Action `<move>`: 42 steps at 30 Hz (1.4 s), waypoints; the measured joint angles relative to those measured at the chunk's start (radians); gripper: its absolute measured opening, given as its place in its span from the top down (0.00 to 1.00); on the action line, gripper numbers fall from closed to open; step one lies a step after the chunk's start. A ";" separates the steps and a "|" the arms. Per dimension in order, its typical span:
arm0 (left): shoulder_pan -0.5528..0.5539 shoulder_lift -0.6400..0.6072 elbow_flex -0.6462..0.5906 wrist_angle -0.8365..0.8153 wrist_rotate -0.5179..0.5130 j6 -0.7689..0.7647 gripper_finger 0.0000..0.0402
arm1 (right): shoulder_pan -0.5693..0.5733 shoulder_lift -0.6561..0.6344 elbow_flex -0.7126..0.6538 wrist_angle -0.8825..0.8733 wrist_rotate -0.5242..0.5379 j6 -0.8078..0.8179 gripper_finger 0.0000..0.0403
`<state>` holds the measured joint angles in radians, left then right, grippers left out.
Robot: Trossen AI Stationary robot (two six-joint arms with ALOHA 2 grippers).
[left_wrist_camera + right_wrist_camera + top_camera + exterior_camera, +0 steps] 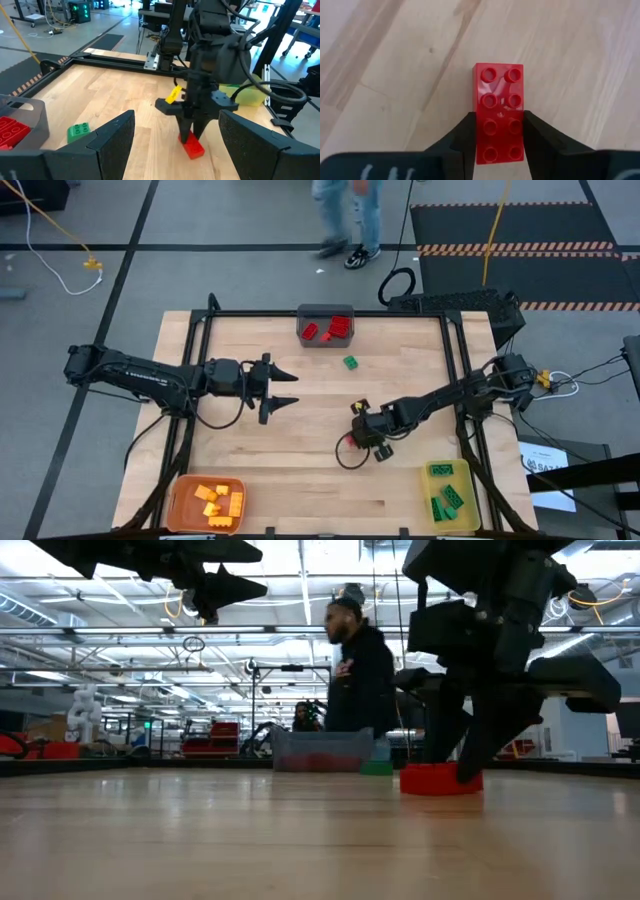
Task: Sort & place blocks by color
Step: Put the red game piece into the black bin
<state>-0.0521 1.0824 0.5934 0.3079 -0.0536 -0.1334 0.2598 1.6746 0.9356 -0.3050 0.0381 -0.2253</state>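
A red block [499,100] lies studs up on the table right of centre, also visible in the high view [349,442] and the low view [440,780]. My right gripper [499,135] is down over it and shut on it. My left gripper [290,388] hovers open over the table's left half, well above the wood, touching nothing. A green block [351,362] rests flat on the table near the gray bin [306,313], which holds red blocks [335,328]. My right gripper pinches the red block's two long sides [479,131] between its two fingers, at the end of the block nearer the wrist. The fingers [192,125] slant down from above and lie across the block. The block sits flat on the table, studs up.
An orange bin [178,510] with yellow and orange blocks stands at the near left corner. A yellow bin [468,510] with green blocks stands at the near right. A person [350,220] stands beyond the table's far edge. Bare wood lies across the middle.
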 joint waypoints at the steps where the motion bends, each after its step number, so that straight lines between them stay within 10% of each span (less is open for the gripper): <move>1: 0.000 0.000 0.000 0.001 0.000 0.000 0.29 | -0.004 0.000 0.000 -0.003 0.002 0.000 0.73; 9: 0.000 0.000 0.000 0.002 0.000 -0.001 0.29 | -0.090 -0.001 0.000 0.080 0.214 -0.089 0.73; 17: 0.000 0.000 0.000 0.004 -0.001 0.004 0.29 | -0.308 -0.001 0.018 0.291 0.184 -0.198 0.73; 42: -0.002 0.000 0.000 0.007 -0.001 0.025 0.29 | -0.742 -0.003 0.282 0.165 0.036 -0.206 0.73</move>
<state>-0.0540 1.0824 0.5938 0.3153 -0.0547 -0.1085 -0.4824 1.6714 1.2179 -0.1396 0.0742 -0.4315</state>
